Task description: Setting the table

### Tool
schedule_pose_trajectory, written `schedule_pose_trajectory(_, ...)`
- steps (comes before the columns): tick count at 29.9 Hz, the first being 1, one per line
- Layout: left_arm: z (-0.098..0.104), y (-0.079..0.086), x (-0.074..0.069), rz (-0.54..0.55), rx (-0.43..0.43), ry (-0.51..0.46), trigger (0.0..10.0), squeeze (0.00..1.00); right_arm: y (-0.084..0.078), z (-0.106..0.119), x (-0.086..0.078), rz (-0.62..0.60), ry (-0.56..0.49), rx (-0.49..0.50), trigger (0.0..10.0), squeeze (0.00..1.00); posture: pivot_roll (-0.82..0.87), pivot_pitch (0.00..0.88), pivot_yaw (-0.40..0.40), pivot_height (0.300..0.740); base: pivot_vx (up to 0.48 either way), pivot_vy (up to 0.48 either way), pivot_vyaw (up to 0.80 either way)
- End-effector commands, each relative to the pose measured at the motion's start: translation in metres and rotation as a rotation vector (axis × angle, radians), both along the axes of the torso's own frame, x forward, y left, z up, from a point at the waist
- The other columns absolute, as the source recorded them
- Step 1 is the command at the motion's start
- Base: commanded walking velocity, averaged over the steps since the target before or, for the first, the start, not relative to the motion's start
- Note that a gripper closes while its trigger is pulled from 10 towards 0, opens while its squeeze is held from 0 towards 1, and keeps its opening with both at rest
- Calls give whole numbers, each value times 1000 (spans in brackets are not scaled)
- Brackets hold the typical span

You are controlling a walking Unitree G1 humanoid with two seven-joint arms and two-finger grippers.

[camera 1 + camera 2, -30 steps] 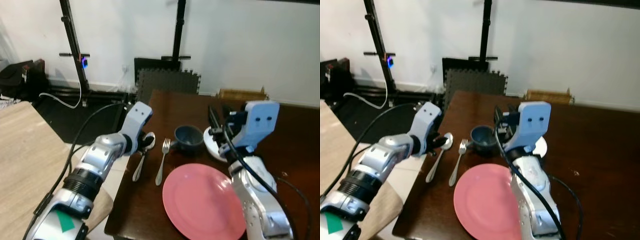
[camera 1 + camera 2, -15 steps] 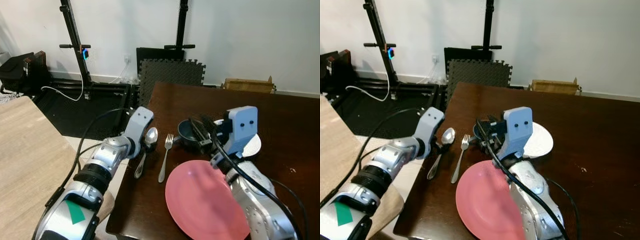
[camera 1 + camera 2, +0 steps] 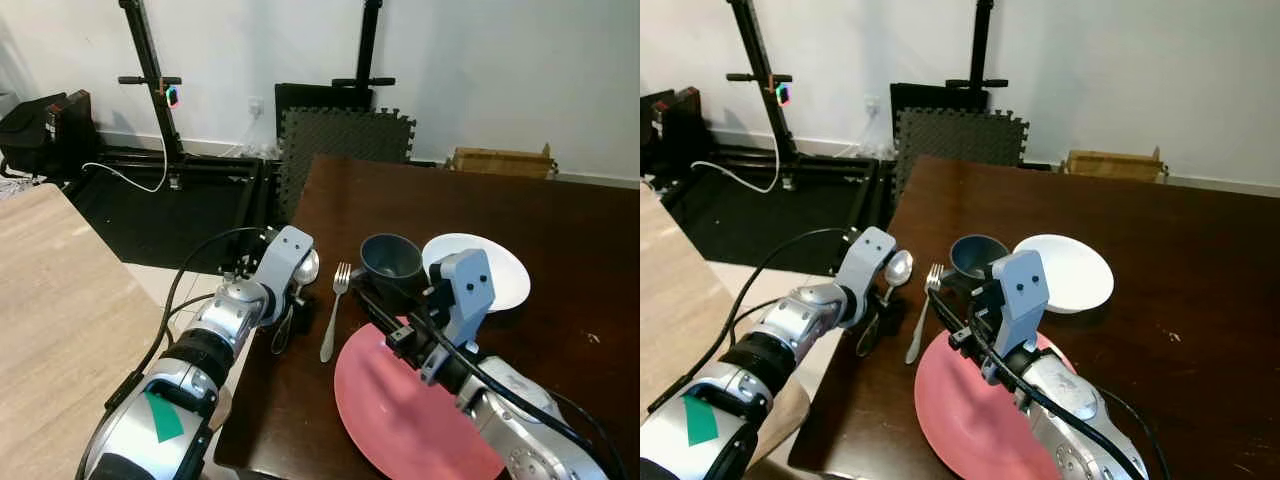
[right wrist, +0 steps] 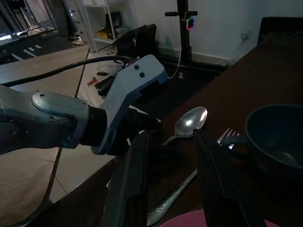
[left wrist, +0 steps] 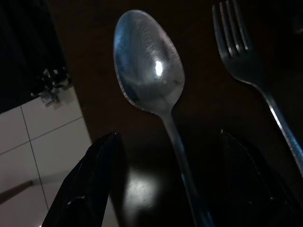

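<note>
Left eye view. Dark wooden table (image 3: 600,230). Near its left edge lies a spoon (image 3: 296,290), bowl toward the wall; its handle runs under the left gripper (image 3: 283,318), which sits low over the handle. Fork (image 3: 332,312) just beside the spoon on the right, tines toward the wall, roughly parallel. Dark blue cup (image 3: 392,262) beyond the fork, touching or overlapping the rim of a white plate (image 3: 500,275) to its right. Pink plate (image 3: 400,420) at the near edge, partly covered by the right gripper (image 3: 375,310), which reaches over it toward the cup. Behind the table: black foam mats (image 3: 345,140) against the wall, a black stand (image 3: 150,80), a cardboard box (image 3: 500,160).

Right eye view. Same layout; the spoon's bowl shows clear of the left wrist housing.

Left wrist view. Two black fingers (image 5: 90,184) stand apart, one either side of the spoon handle, not touching it. Spoon bowl beyond, fork alongside. White tiled floor (image 5: 38,137) past the table edge.

Right wrist view. Two fingers (image 4: 135,184) spread apart, holding nothing, above the table near the fork and cup. The left arm's grey housing (image 4: 128,94) lies opposite.
</note>
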State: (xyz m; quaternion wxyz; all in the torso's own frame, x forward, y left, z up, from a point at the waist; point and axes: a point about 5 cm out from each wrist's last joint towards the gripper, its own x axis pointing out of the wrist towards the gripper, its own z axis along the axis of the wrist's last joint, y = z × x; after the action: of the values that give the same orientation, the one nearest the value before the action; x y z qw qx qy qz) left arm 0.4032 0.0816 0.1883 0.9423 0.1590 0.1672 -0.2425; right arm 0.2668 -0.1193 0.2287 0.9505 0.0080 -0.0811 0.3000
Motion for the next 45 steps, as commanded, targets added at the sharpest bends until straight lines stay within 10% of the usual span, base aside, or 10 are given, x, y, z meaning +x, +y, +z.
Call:
schedule_pose_trajectory(1, -6, -1, 0, 2, 20, 16, 9647, 0, 3, -2, -4, 24, 13, 9, 10000, 0, 52, 154, 65, 740, 0, 0, 0)
schedule_pose_trajectory(2, -8, -1, -1, 7, 17, 22, 4706, 0, 4, -1, -5, 29, 14, 14, 10000, 0, 52, 154, 65, 740, 0, 0, 0)
schedule_pose_trajectory(4, -11, -1, -1, 21, 14, 34, 0, 0, 5, -1, -6, 36, 14, 18, 10000, 0, 51, 155, 68, 740, 0, 0, 0)
schedule_pose_trajectory(36, -21, -6, -3, 49, -12, 31, 0, 0, 6, 4, -4, 17, -5, 69, 10000, 0, 63, 152, 70, 740, 0, 0, 0)
schedule_pose_trajectory(38, 6, -9, 1, 32, -160, -123, 10000, 0, 6, 6, -3, -21, -16, 88, 10000, 0, 54, 146, 63, 740, 0, 0, 0)
schedule_pose_trajectory(45, 60, 7, -12, -31, -416, -349, 10000, 0, 2, 16, -2, -234, -98, 166, 10000, 0, 56, 139, 52, 740, 0, 0, 0)
